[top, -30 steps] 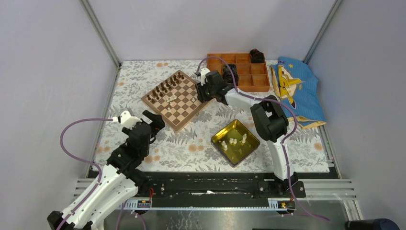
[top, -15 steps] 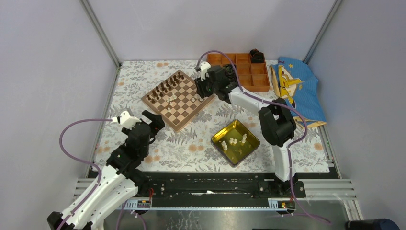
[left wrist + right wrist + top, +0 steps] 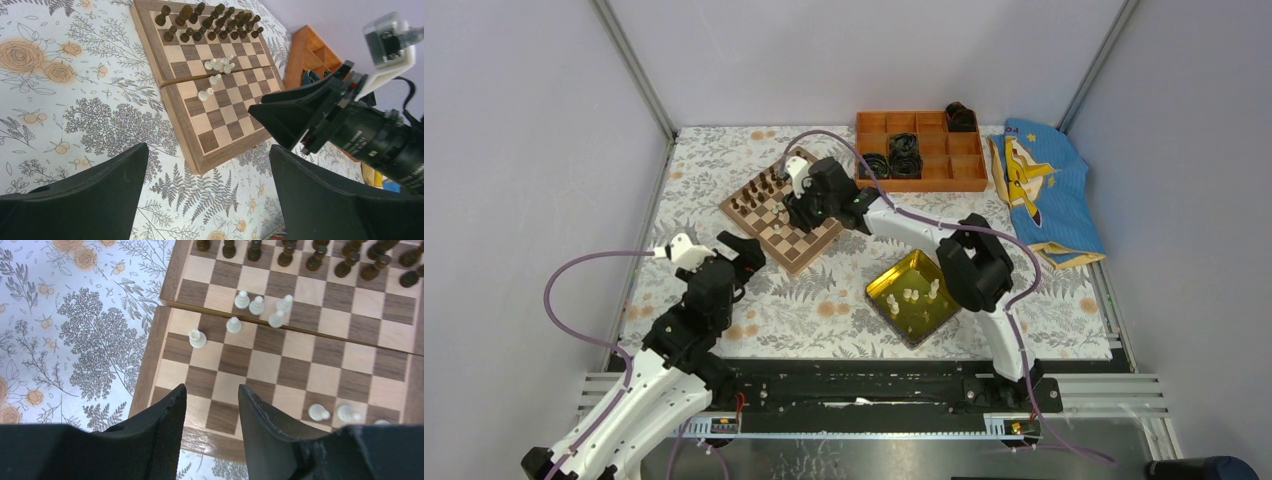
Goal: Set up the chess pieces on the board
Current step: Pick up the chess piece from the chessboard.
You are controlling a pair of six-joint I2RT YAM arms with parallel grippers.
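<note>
The right tool (image 3: 210, 390) hung low over the chessboard (image 3: 320, 367), fingers slightly apart and empty. Loose white chess pieces (image 3: 256, 305) clustered mid-board, so arranging seemed underway; next, grip one precisely. The left tool (image 3: 207, 150) gaped empty above the desk (image 3: 75, 100).

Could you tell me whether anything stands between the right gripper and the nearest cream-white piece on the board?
Nothing visible does: only bare board squares lie between the right gripper and the nearest cream-white piece.
</note>
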